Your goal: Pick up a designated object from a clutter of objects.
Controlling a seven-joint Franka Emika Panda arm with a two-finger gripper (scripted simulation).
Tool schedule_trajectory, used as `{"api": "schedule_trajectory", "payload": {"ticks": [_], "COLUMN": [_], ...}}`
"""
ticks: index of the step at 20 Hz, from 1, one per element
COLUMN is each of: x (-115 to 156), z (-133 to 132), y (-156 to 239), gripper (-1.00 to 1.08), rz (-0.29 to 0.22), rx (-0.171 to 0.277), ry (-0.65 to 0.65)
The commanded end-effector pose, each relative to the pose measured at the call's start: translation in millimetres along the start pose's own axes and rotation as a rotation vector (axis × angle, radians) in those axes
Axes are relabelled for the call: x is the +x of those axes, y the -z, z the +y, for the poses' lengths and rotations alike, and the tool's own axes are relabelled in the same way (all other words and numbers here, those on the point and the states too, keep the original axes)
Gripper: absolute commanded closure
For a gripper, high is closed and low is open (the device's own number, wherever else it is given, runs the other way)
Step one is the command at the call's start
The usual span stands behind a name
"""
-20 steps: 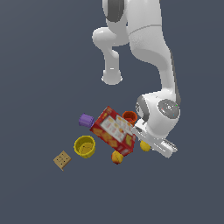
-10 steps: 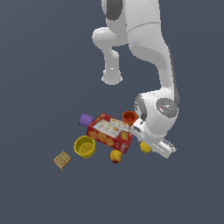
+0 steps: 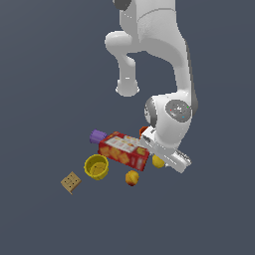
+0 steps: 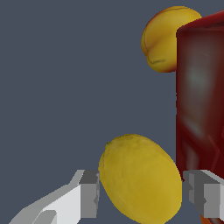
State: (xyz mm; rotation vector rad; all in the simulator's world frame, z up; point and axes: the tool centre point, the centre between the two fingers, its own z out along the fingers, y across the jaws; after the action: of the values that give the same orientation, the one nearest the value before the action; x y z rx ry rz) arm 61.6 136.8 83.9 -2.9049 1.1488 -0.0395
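The yellow lemon [image 4: 140, 179] sits between my gripper's [image 4: 141, 192] two fingertips [image 4: 89, 194], and both pads touch its sides. In the exterior view the lemon [image 3: 158, 161] is low, by the right end of the red cracker box [image 3: 123, 151], and the gripper [image 3: 167, 160] is down over it. The box's dark red wall [image 4: 201, 109] stands right beside the lemon. The orange-red peach [image 3: 131, 178] [image 4: 162, 41] lies past the box's corner, apart from the lemon.
A yellow cup [image 3: 96, 167] and a tan cracker [image 3: 71, 183] lie to the exterior view's left of the box. A purple cup [image 3: 98, 136] is behind the box. An orange cup [image 3: 144, 131] shows partly behind the arm.
The red box has turned and slid a little to the exterior view's left. The gripper has moved left and up in the exterior view, and the lemon has shifted slightly with it.
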Motion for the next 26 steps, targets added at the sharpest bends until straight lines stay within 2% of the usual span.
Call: {"api": "schedule_trajectory", "payload": {"ticks": [1, 26], "x": [7, 96], "z": [16, 238], "y": [14, 208], "gripper": [1.08, 1.08], "rz": [0.000, -0.016], "rx": [0.000, -0.015], "ry": [-0.001, 0.000]}}
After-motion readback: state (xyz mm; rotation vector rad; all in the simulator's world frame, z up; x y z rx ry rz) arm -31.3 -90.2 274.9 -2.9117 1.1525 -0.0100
